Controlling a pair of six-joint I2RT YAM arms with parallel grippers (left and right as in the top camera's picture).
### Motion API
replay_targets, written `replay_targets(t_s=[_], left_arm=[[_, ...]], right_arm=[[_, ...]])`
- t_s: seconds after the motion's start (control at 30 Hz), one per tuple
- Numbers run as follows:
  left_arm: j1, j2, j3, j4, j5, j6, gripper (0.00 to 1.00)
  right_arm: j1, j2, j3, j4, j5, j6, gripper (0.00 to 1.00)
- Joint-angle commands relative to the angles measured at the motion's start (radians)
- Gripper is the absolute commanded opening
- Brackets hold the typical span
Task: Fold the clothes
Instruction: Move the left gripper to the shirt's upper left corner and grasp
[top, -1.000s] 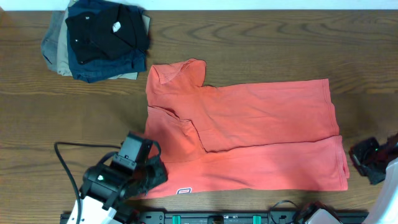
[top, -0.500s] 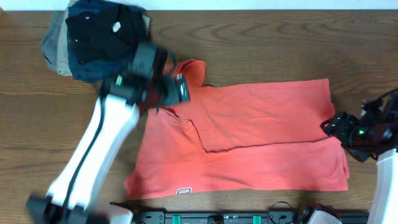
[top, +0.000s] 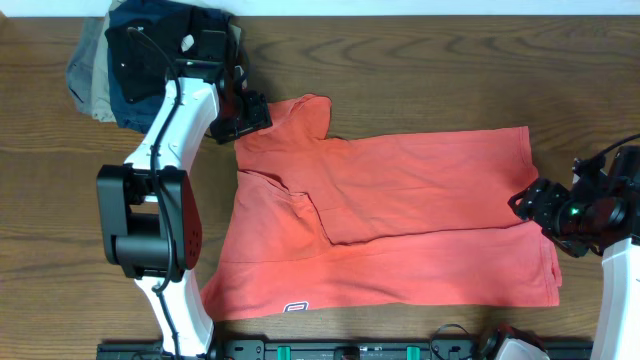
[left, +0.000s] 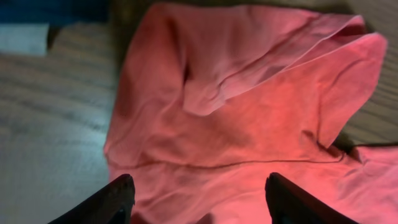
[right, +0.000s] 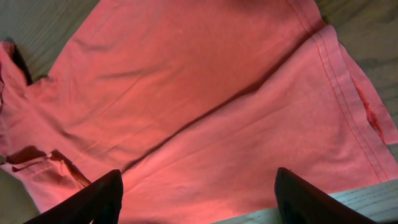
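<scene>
The clothes, a coral-red T-shirt (top: 400, 200), lie flat across the table's middle, with the near side folded over toward the far side. One sleeve (top: 290, 115) sticks out at the far left. A small white-outlined patch of lettering (top: 293, 307) shows at the near edge. My left gripper (top: 252, 115) is open over that sleeve's left edge. In the left wrist view its jaws (left: 199, 199) stand wide above the rumpled sleeve cloth (left: 249, 112) and hold nothing. My right gripper (top: 527, 203) is open at the shirt's right hem. In the right wrist view it (right: 199, 199) hovers above the folded edge (right: 217, 93).
A pile of black, navy and tan folded garments (top: 160, 60) sits at the far left corner, just behind my left arm (top: 170, 130). Its blue cloth (left: 50, 9) shows at the top left of the left wrist view. Bare wooden table (top: 420, 70) surrounds the shirt.
My left arm swung from the near left corner up to the far-left sleeve. My right gripper moved left to the shirt's right hem. Both grippers opened.
</scene>
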Motion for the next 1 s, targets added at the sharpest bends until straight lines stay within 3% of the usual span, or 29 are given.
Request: replay_targets(t_s=[0.0,0.53,0.97], left_arm=[[-0.013,-0.005,0.02,0.022,0.035,0.027,0.68],[-0.026,0.073,0.019,0.177,0.027,0.027,0.68],[-0.024,0.115,0.019,0.206,-0.002,0.022,0.68]], right_arm=[[0.01,-0.005,0.013,0.005,-0.003,-0.017,0.76],[0.01,-0.004,0.013,-0.018,0.043,-0.035,0.75],[0.009,-0.004,0.013,-0.017,0.049,-0.035,0.75]])
